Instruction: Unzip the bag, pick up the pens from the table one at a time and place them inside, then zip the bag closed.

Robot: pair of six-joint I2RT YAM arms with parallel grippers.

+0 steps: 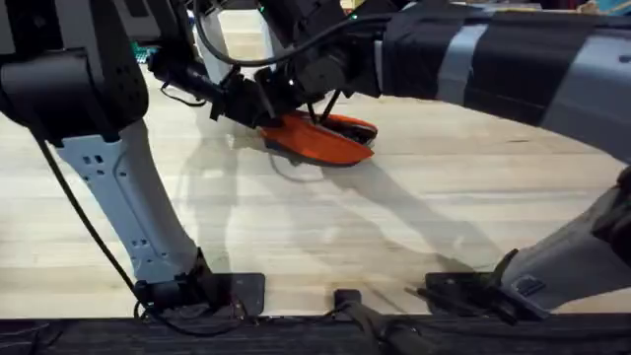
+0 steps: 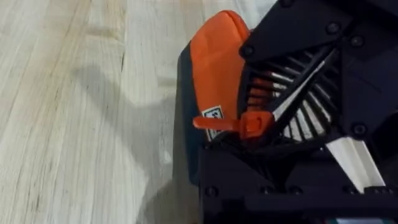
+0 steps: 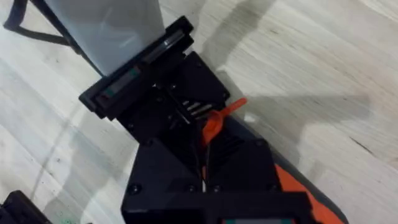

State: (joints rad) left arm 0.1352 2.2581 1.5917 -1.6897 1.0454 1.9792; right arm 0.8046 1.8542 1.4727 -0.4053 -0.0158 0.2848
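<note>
Grippers, two, meet at one orange pouch (image 1: 325, 141) on the table (image 1: 325, 237); whether their fingers grip it, I cannot tell.

One orange bag (image 1: 320, 140) lies on one table (image 1: 394, 227), with two robot arms over it.

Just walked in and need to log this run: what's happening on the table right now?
Both arms are bunched over the orange bag lying on the wooden table. The right gripper is pinched on the orange zipper pull, and the left gripper sits right against it at the bag, apparently working the zipper.
</note>
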